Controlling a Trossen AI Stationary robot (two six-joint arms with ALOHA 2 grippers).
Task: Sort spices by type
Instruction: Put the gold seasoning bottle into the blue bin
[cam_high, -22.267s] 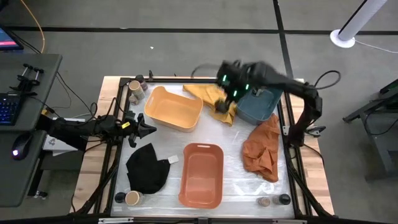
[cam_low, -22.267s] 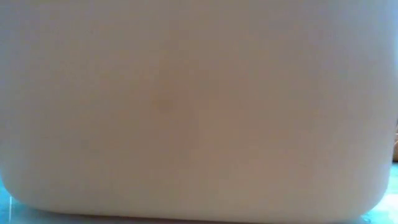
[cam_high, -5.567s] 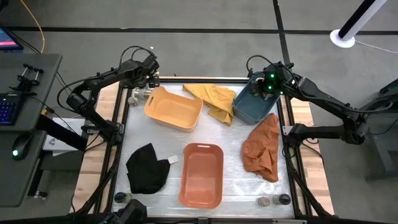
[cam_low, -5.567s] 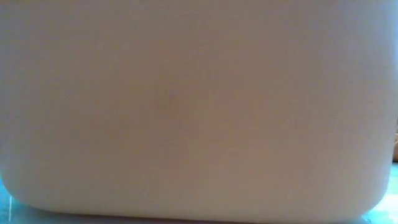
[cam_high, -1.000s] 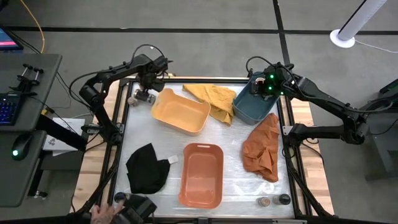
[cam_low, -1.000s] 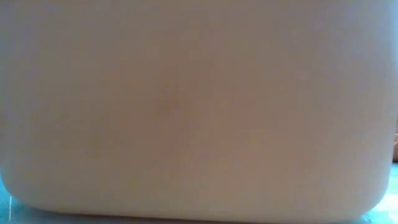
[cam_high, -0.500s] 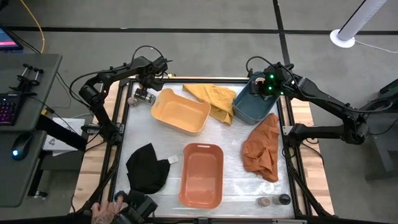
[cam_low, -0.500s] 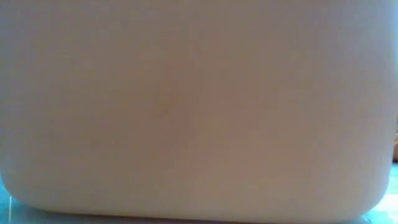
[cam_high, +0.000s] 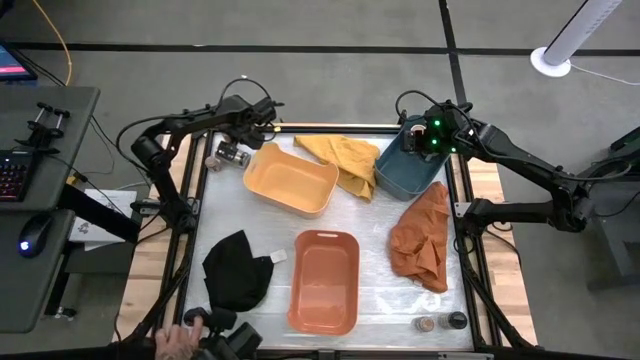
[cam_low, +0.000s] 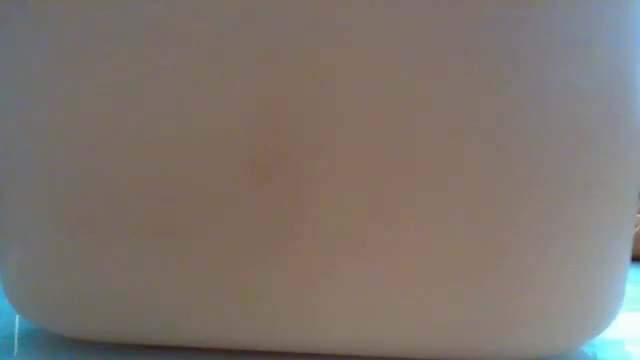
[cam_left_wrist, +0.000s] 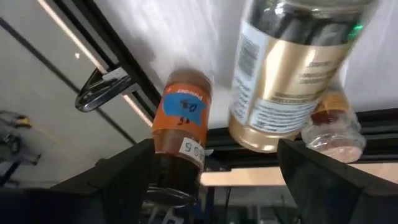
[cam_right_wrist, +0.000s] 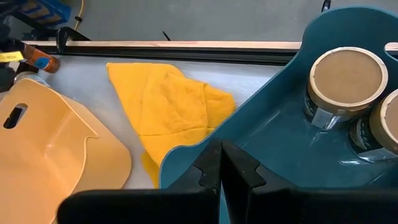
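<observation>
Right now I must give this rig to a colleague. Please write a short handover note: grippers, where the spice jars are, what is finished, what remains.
Left gripper: open, at the far left corner by a cluster of jars; in its wrist view an orange-label jar shows between the fingers, not clamped.
Right gripper: shut, empty, at the blue tub.
Done: two tan-top jars stand in the blue tub.
Left: the far-left cluster and two small jars at the near right edge. The yellow tub and orange tub look empty.

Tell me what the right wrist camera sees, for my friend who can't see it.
Two jars with tan tops sit inside a blue tub, right in front of the right gripper, whose jaws are shut at the tub's near wall. Beyond the tub a yellow cloth lies on the table, with part of a yellow tub beside it.
</observation>
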